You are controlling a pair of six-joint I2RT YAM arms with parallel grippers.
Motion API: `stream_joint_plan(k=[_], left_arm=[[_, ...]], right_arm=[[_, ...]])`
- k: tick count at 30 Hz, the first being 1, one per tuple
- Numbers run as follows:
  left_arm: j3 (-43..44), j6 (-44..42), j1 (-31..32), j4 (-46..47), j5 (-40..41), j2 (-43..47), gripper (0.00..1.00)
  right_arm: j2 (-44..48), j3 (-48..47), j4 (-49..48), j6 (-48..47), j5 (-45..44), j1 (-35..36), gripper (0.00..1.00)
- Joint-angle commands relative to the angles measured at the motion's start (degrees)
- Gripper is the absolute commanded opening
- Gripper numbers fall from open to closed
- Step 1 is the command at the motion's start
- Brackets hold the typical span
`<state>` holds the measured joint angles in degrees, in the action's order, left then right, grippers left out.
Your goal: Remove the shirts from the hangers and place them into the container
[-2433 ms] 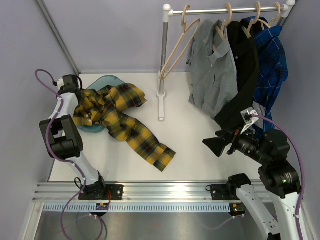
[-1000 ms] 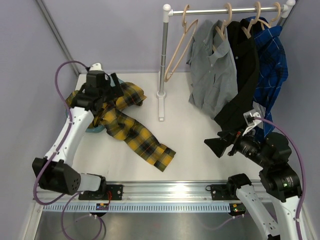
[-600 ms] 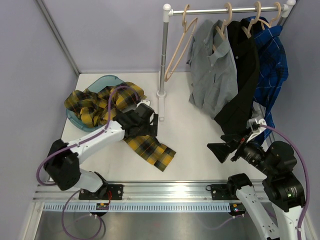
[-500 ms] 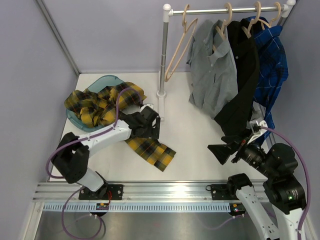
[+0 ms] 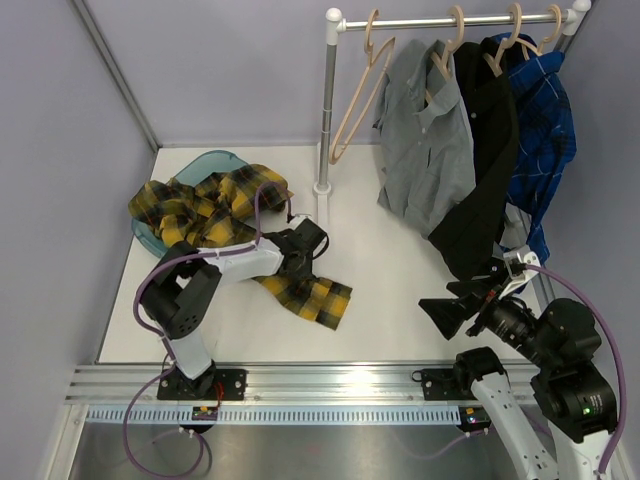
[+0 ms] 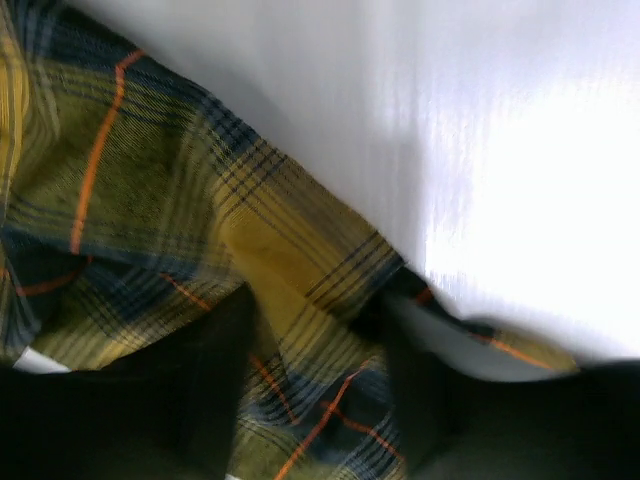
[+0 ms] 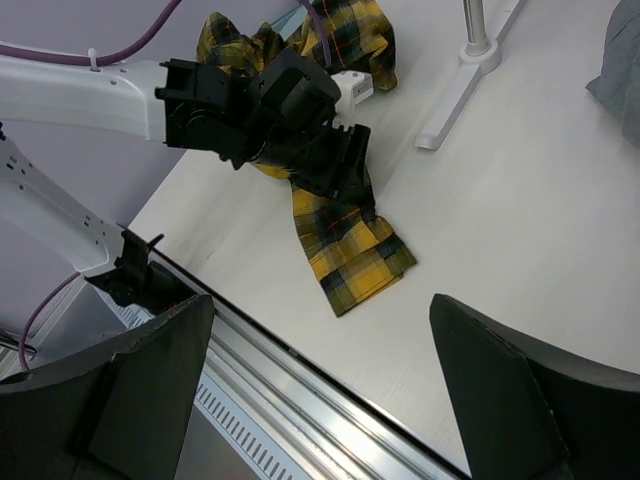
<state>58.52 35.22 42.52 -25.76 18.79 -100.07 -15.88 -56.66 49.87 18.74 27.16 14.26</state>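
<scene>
Bending low over the table, the left gripper sits on the tail of the yellow plaid shirt. Most of that shirt is heaped on the tub, spilling over its near rim, while one long end trails across the table, likely why the arm is placed here: to gather the loose part. In the left wrist view the jaws stand partway apart with a ridge of cloth between them; whether they pinch it I cannot tell. The right gripper hangs off to the side, jaws wide and empty, probably kept clear until the next garment. The grey shirt, black shirt and blue plaid shirt hang on the rail beside one bare hanger.
</scene>
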Motion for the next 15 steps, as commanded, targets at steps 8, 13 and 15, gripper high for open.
stream_joint_plan(k=[8,13,15], left_arm=[[0.27,-1.47,-2.35,-3.58,5.54,6.27,0.0],[8.87,-7.34,-9.8,-12.64,15.3,18.58,0.0],[11.42,-10.07,-14.11,-12.91,19.44,21.93,0.0]], right_arm=[[-0.29,-2.05,1.38,-1.34,-0.97,0.42,0.99],[-1.7,-2.66,0.15,-1.6,-0.79,0.42,1.0],[-2.66,-2.84,-0.38,-1.86,-0.53,0.5,1.0]])
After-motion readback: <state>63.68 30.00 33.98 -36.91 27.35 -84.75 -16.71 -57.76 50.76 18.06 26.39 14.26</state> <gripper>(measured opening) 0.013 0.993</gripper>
